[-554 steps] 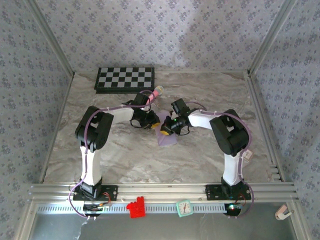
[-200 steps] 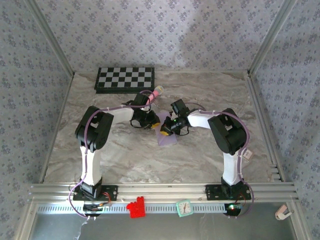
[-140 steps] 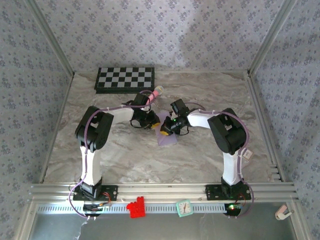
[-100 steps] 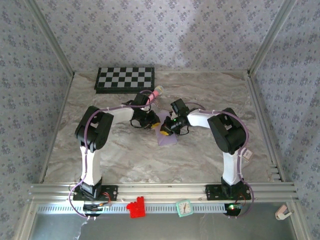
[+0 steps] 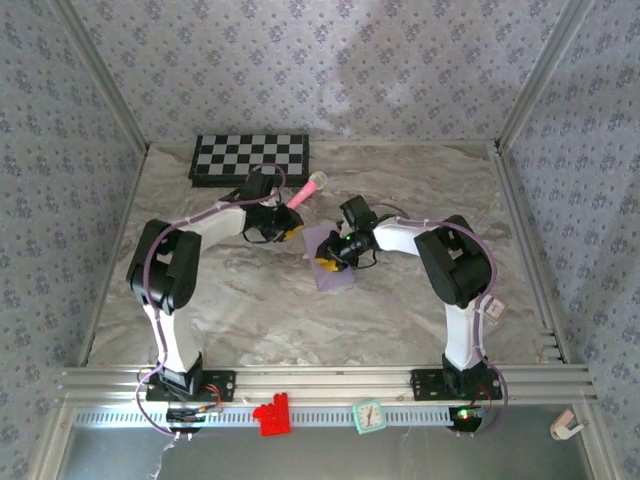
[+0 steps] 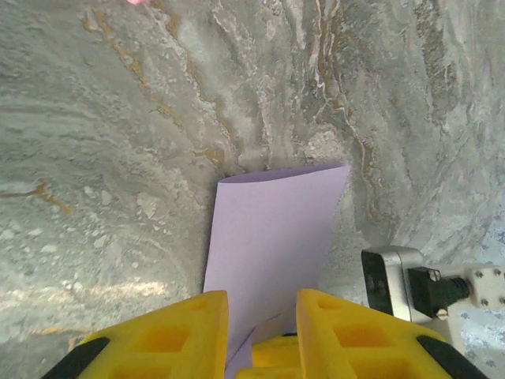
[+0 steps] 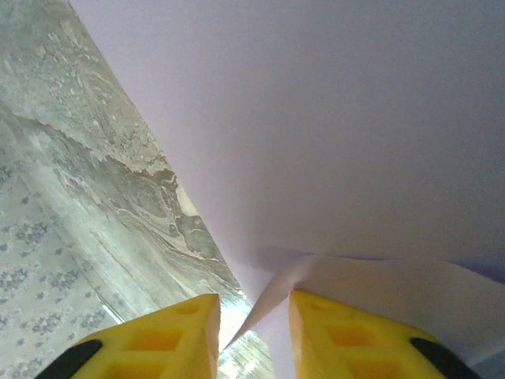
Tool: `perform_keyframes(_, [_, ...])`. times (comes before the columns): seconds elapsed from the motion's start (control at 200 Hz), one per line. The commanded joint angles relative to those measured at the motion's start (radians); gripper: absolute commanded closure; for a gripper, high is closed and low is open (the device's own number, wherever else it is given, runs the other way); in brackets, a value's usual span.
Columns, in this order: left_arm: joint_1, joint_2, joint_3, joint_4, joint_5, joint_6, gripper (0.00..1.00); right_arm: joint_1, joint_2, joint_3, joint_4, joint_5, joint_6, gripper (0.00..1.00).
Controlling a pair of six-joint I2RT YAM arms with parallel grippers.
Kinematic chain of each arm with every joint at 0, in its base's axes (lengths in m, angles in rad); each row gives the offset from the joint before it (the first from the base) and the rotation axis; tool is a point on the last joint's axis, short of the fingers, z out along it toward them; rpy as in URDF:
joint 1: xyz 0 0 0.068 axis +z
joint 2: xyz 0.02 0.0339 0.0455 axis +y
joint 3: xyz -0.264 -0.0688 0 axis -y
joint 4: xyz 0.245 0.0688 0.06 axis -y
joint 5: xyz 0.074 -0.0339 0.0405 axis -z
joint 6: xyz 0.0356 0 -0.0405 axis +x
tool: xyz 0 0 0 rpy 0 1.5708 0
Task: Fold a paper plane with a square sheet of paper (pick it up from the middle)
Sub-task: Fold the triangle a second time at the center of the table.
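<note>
So, the left gripper [image 6: 263, 304]: gripping or not?

— Not, I'd say. Its yellow fingers stand a narrow gap apart. An edge of the sheet of paper [image 6: 272, 229] shows in that gap, unpinched.

And the right gripper [image 7: 252, 304]?

— Much alike: narrowly parted, low over the sheet, with the edge of a raised flap [image 7: 371, 280] running into its gap. As far as I can judge, neither one has hold of the paper.

Where does the sheet lie?

— It lies partly folded on the worktop [image 5: 240, 300], about its middle and well apart from every edge. The left gripper is at its far left corner and the right one is over it. It is not yet a dart; I judge the folding is at an early stage.

What could go wrong?

— With nothing pinning it, the thin sheet may slide on the smooth marble if a finger nudges it, and the crease would run askew. Jaws closing on that loose flap could crumple it. The two grippers are near each other and might clash. Farther out, the pink toy microphone [image 5: 309, 187] lies just beside the left arm's wrist, towards the checkered board [image 5: 250, 158] in the far left corner. A swing of that arm could knock it.
</note>
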Motion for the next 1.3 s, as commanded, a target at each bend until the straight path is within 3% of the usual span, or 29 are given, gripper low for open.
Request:
perform_keyframes(0.0, [-0.006, -0.047, -0.043, -0.002, 0.002, -0.011, 0.70, -0.005, 0.033, -0.003, -0.051, 0.040, -0.010, 0.63])
perform_keyframes(0.12, [-0.009, -0.070, -0.081, 0.017, 0.017, -0.020, 0.70, -0.006, 0.028, -0.014, -0.044, 0.046, -0.007, 0.58])
perform_keyframes(0.225, [-0.023, -0.071, -0.091, 0.022, 0.027, -0.022, 0.71, -0.007, 0.028, -0.019, -0.047, 0.049, -0.006, 0.59])
perform_keyframes(0.48, [-0.097, -0.028, -0.089, 0.016, 0.057, -0.017, 0.84, -0.011, 0.036, -0.014, -0.092, 0.068, -0.014, 0.85])
perform_keyframes(0.675, [-0.138, 0.000, -0.092, -0.003, 0.057, -0.002, 0.94, -0.012, 0.046, -0.001, -0.128, 0.077, -0.019, 0.92])
perform_keyframes(0.83, [-0.156, 0.031, -0.082, -0.019, 0.057, 0.012, 1.00, -0.011, 0.048, 0.000, -0.126, 0.077, -0.016, 0.96])
perform_keyframes(1.294, [-0.173, 0.092, -0.021, -0.110, -0.018, 0.051, 1.00, -0.012, 0.035, -0.013, -0.101, 0.068, -0.007, 0.98])
